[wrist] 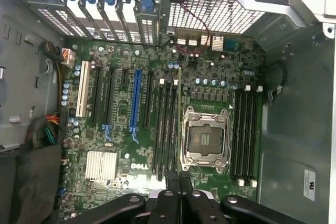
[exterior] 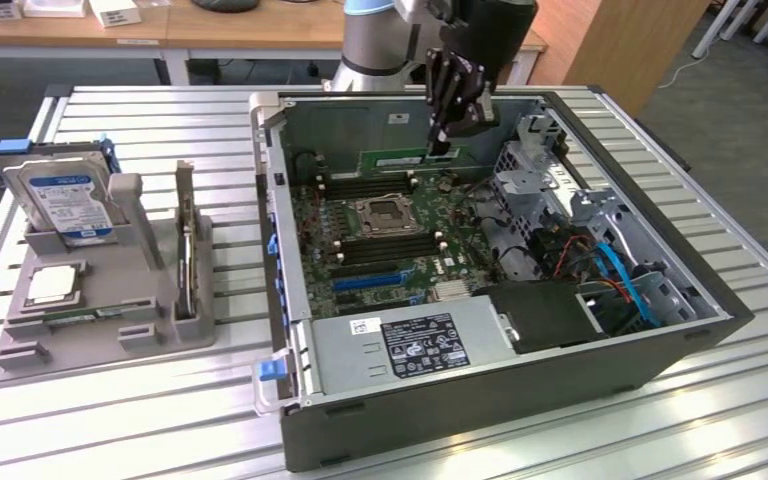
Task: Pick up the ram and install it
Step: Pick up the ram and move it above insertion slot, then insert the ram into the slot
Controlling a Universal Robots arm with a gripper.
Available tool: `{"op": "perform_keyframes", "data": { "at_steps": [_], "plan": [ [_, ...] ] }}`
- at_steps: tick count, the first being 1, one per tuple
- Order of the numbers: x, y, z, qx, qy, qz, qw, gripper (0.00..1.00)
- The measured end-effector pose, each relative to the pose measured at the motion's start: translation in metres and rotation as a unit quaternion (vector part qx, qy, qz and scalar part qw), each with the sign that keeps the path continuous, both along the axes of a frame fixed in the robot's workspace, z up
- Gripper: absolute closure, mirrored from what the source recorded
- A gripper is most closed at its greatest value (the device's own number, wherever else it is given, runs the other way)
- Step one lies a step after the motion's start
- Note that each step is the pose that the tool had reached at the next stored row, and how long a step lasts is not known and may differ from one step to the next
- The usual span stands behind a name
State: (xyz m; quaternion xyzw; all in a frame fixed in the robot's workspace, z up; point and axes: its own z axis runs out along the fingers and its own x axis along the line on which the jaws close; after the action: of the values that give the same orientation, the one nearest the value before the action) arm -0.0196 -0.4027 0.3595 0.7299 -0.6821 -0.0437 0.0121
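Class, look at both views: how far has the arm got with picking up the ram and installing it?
Done: the ram is picked up, away from the grey holder where the hard drive stands. In hand: the gripper has its fingers shut on it, holding it over the motherboard inside the open case. Left: it appears not yet seated in a memory slot.

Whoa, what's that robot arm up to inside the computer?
The robot arm has its jaws shut on the ram, a thin green stick, and holds it above the motherboard inside the open computer case, near the empty processor socket. It looks not yet seated in a slot. A hard drive and a processor chip sit in the grey holder.
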Motion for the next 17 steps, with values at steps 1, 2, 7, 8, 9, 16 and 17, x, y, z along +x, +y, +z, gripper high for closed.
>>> {"op": "perform_keyframes", "data": {
  "at_steps": [1,2,7,8,9,16,17],
  "plan": [
    [0.0000,0.0000,-0.0013,0.0000,0.0000,0.000,1.0000,0.88],
    [0.0000,0.0000,-0.0025,0.0000,0.0000,0.000,1.0000,0.88],
    [0.0000,0.0000,-0.0072,-0.0001,0.0001,0.000,1.0000,0.88],
    [0.0000,0.0000,-0.0072,-0.0002,0.0001,0.000,1.0000,0.88],
    [0.0000,0.0000,-0.0074,-0.0002,0.0000,0.000,1.0000,0.88],
    [0.0000,0.0000,-0.0077,-0.0001,0.0000,0.000,1.0000,0.88],
    [0.0000,0.0000,-0.0077,-0.0001,0.0000,0.000,1.0000,0.88]
  ]
}}
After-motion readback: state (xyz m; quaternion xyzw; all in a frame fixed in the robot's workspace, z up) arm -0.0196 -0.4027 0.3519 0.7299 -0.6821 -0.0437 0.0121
